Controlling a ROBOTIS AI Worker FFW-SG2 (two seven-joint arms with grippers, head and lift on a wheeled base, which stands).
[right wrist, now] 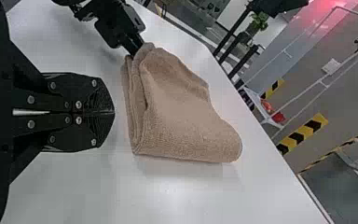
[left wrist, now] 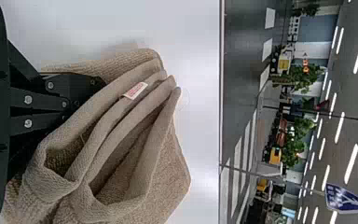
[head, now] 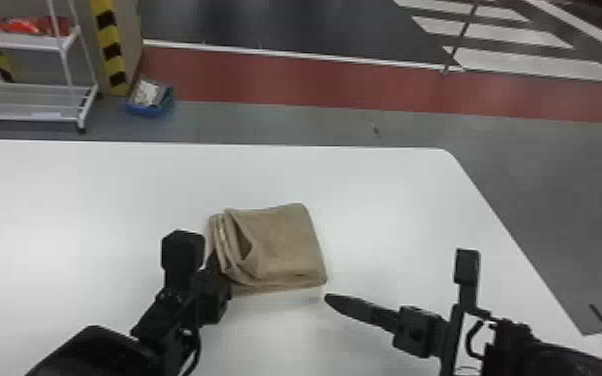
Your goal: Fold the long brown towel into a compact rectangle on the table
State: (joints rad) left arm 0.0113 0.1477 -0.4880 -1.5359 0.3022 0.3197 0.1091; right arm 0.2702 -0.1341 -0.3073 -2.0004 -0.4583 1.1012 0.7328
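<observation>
The brown towel (head: 285, 245) lies folded into a thick, roughly square stack on the table, its left side showing loose, bulging layers. At that left side, near the front corner, my left gripper (head: 215, 267) is shut on the towel. In the left wrist view the left gripper (left wrist: 100, 86) is partly covered by the layered folds of the towel (left wrist: 121, 121), which carry a small white tag (left wrist: 135, 90). My right gripper (head: 329, 298) is shut and holds nothing, just off the front right corner. In the right wrist view the right gripper (right wrist: 112, 112) is beside the towel (right wrist: 182, 116), apart from it.
The white table (head: 385, 200) has its far edge behind the towel and a slanting edge on the right. Beyond it, on the floor at the back left, stand a white shelf cart (head: 35, 117) and a blue box (head: 149, 109).
</observation>
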